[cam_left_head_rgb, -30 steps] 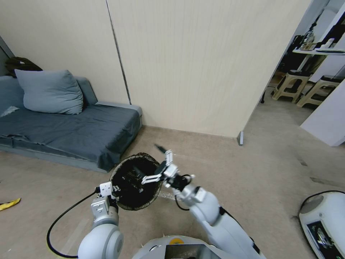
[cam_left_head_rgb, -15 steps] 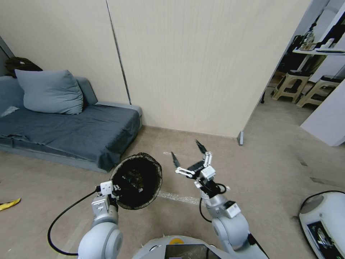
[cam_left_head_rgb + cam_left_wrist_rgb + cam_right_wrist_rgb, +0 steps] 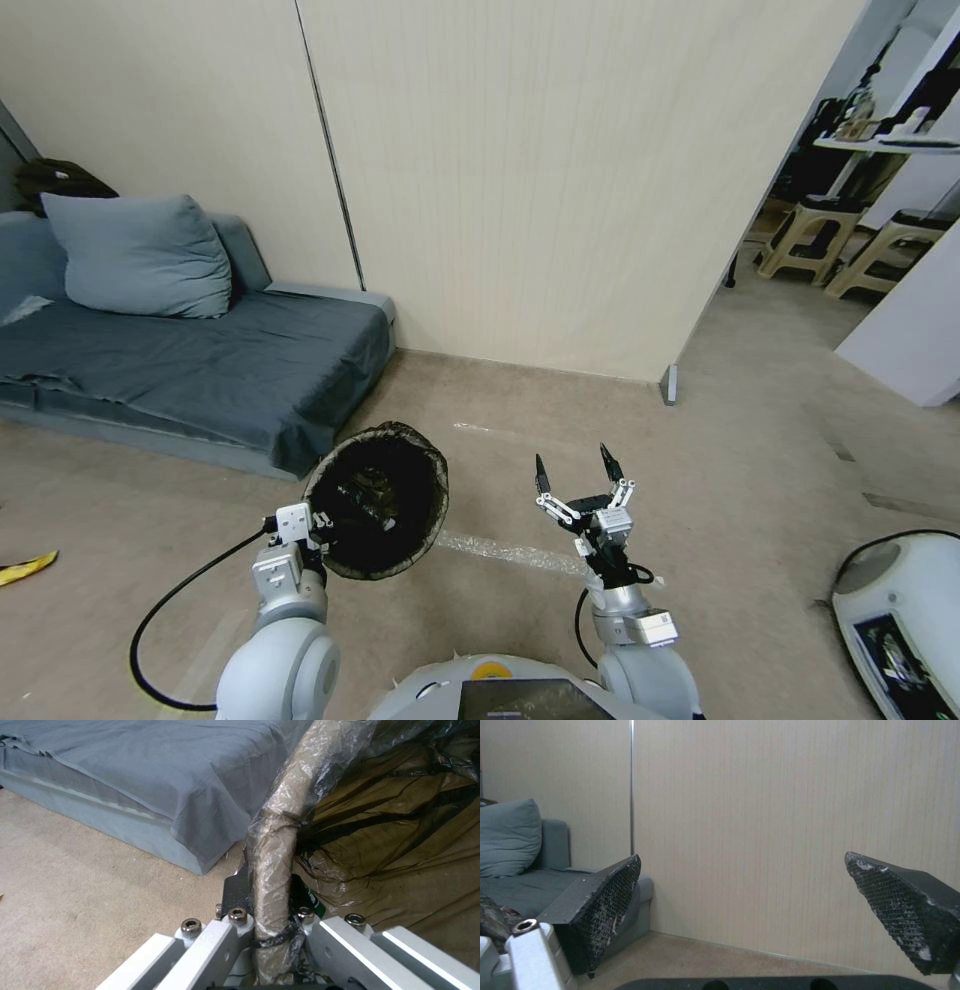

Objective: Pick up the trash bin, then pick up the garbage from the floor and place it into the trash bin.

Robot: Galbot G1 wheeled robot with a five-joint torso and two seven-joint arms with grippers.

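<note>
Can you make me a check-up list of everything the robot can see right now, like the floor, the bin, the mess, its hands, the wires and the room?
Surface: beige floor, with a strip of clear plastic film lying on it.
Job's things: trash bin, lined with a black bag, held up off the floor and tilted, with something dark and green inside. A yellow scrap lies on the floor at the far left.
Clutter: nothing else seen.
Grippers: left gripper is clamped on the bin's rim; right gripper is open and empty, beside the bin, apart from it.
Cables: black cable loops from the left arm.
Surroundings: grey sofa with a pillow, wood-panel wall, beige stools through the doorway.
</note>
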